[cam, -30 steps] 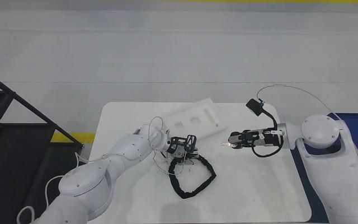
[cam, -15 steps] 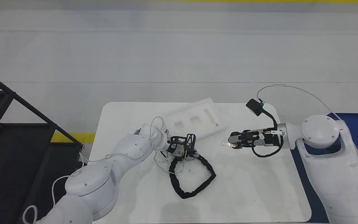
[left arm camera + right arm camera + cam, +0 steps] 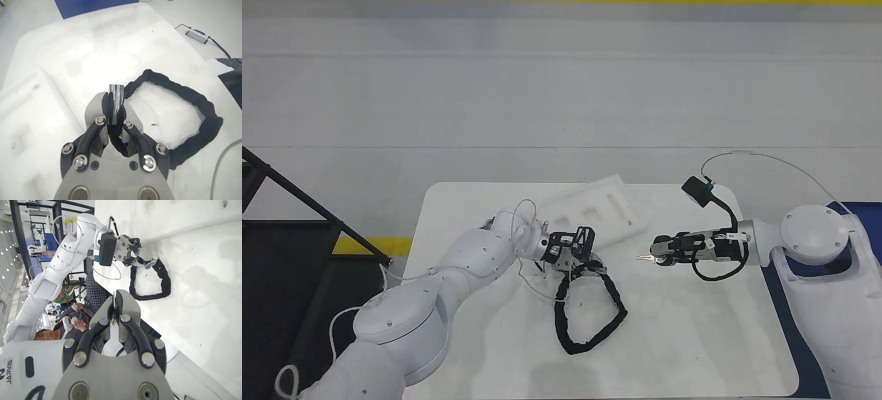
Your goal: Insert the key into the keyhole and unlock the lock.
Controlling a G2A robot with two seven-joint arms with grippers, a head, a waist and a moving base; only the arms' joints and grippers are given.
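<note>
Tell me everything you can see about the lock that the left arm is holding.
The lock is a closed loop in a wrinkled black fabric sleeve, joined by a shiny chrome cylinder. The left tool is shut on that cylinder, whose free end sticks out beyond the grip. The right wrist view shows a round keyhole in its end face, empty. The rest of the loop lies slack on the white table. The key, in the right tool, is apart from it.

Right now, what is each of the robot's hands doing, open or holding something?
Left gripper: jaws shut on the lock.
Right gripper: jaws shut on the key.
</note>
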